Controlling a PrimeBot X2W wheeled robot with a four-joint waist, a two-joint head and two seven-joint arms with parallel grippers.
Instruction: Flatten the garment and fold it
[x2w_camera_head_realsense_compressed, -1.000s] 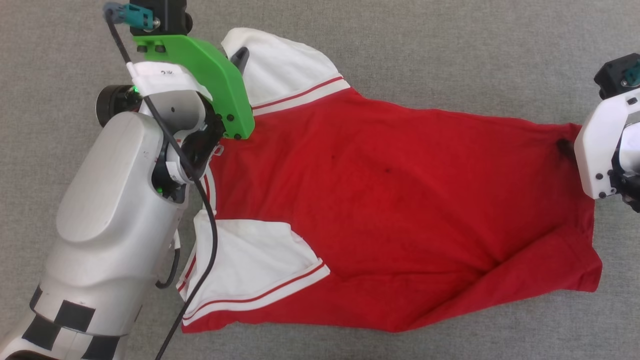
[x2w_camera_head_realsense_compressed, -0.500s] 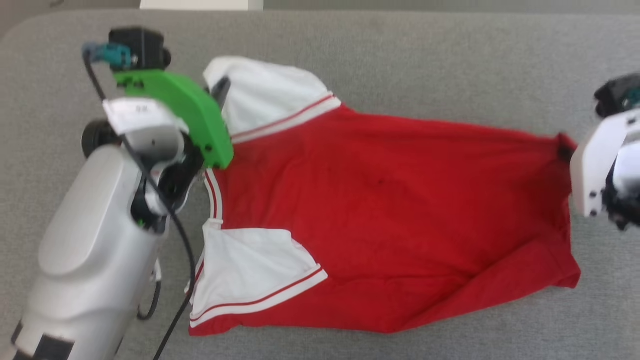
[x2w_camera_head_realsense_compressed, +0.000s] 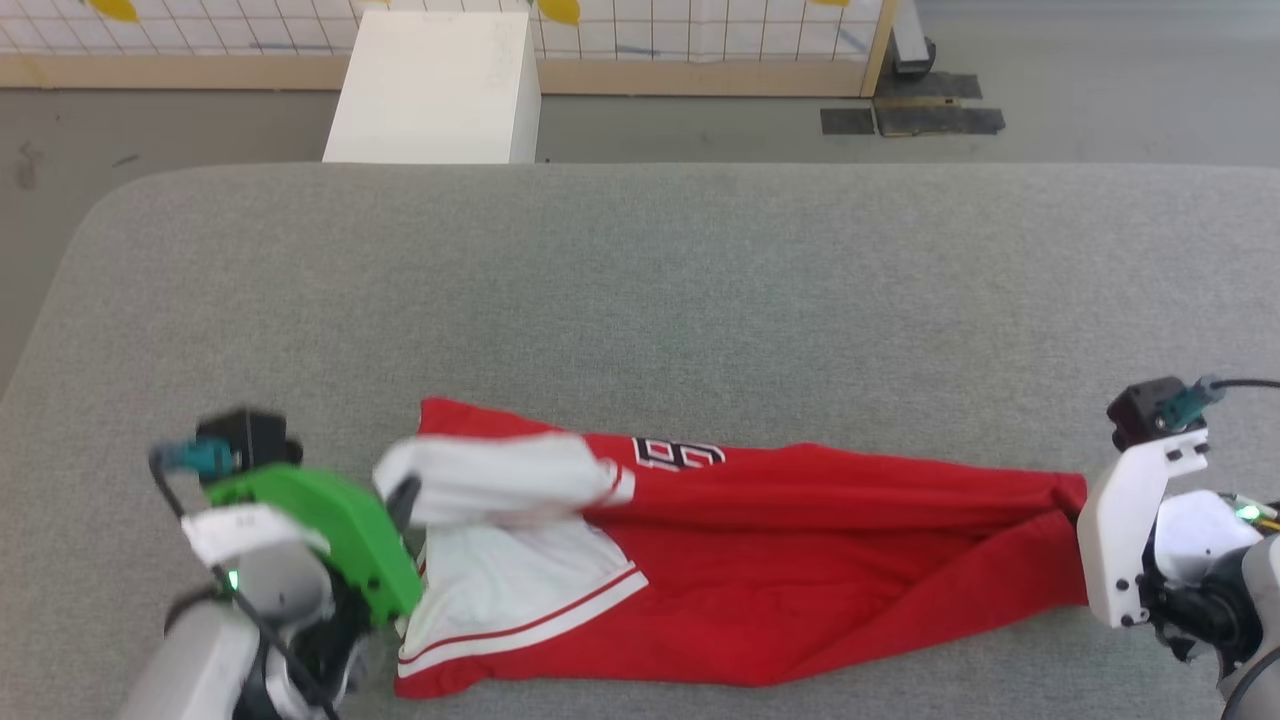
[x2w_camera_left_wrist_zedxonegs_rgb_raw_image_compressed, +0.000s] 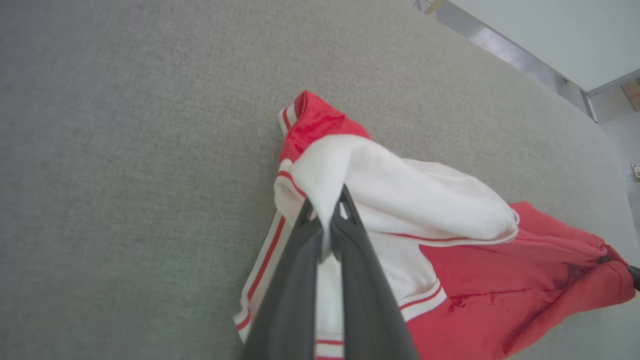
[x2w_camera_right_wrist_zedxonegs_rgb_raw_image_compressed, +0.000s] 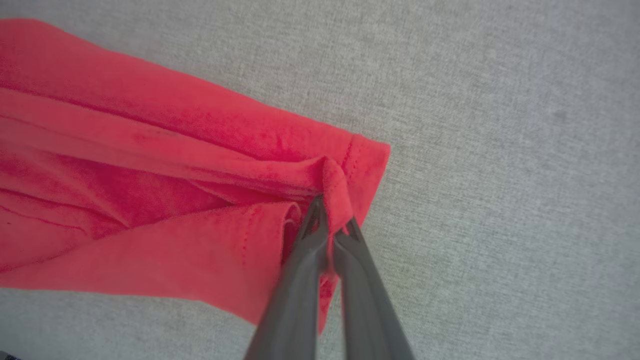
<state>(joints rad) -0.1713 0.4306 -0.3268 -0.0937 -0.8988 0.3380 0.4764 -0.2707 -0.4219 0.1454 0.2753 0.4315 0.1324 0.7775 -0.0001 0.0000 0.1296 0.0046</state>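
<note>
Jersey (x2w_camera_head_realsense_compressed: 800, 540) stretches along the grey mat (x2w_camera_head_realsense_compressed: 640, 300), left gripper (x2w_camera_left_wrist_zedxonegs_rgb_raw_image_compressed: 327, 207) clamped on its white sleeve (x2w_camera_left_wrist_zedxonegs_rgb_raw_image_compressed: 400, 200), right gripper (x2w_camera_right_wrist_zedxonegs_rgb_raw_image_compressed: 332, 220) clamped on its red hem (x2w_camera_right_wrist_zedxonegs_rgb_raw_image_compressed: 360, 165).

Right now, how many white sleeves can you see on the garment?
2. The far sleeve is bunched up, pinched by the left gripper with jaws shut; the near sleeve lies flat just below it in the head view. Neither is hidden.
</note>
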